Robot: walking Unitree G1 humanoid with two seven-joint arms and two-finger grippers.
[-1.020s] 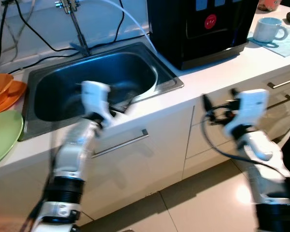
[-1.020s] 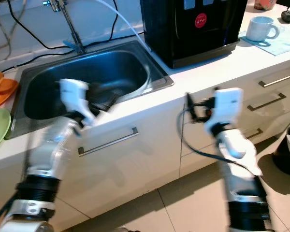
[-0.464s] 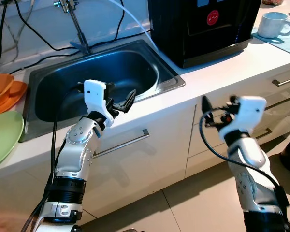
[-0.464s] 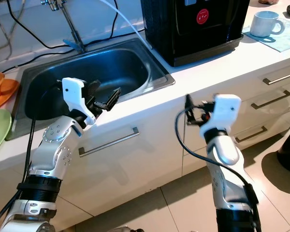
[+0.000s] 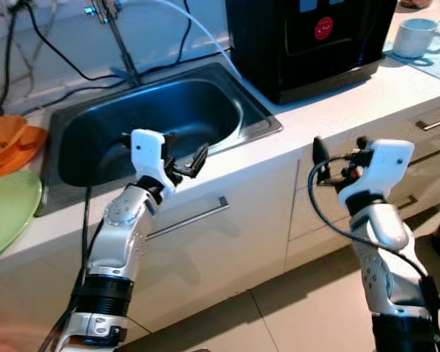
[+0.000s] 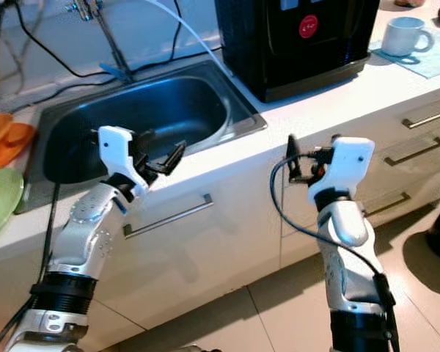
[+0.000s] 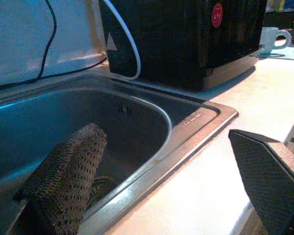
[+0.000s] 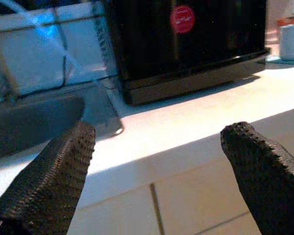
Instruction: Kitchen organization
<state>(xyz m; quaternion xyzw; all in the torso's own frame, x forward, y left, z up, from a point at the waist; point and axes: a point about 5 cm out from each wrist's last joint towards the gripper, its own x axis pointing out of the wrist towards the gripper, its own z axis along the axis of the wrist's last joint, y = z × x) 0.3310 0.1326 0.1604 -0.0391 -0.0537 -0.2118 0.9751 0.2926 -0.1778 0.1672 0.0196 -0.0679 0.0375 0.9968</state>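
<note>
- The left claw (image 5: 183, 163) is raised at the front edge of the sink (image 5: 251, 136), its fingers spread wide and holding nothing; the left wrist view shows one finger (image 7: 63, 181) over the basin and the other out over the white table (image 7: 220, 161).
- The right claw (image 6: 312, 158) is held in front of the drawers (image 6: 411, 139) below the table, also wide apart and empty, its fingers (image 8: 49, 171) pointing toward the table edge.
- The sink is a steel basin set into the table, with a tap (image 5: 114, 29) behind it and a white hose (image 5: 198, 33) curving down at its back right corner.
- A black dispenser (image 5: 308, 40) stands just right of the sink.
- A white mug (image 5: 416, 37) sits on a pale blue cloth (image 5: 436, 62) further right.
- On the left lie a green plate (image 5: 7, 213) and an orange dish (image 5: 11, 143).
</note>
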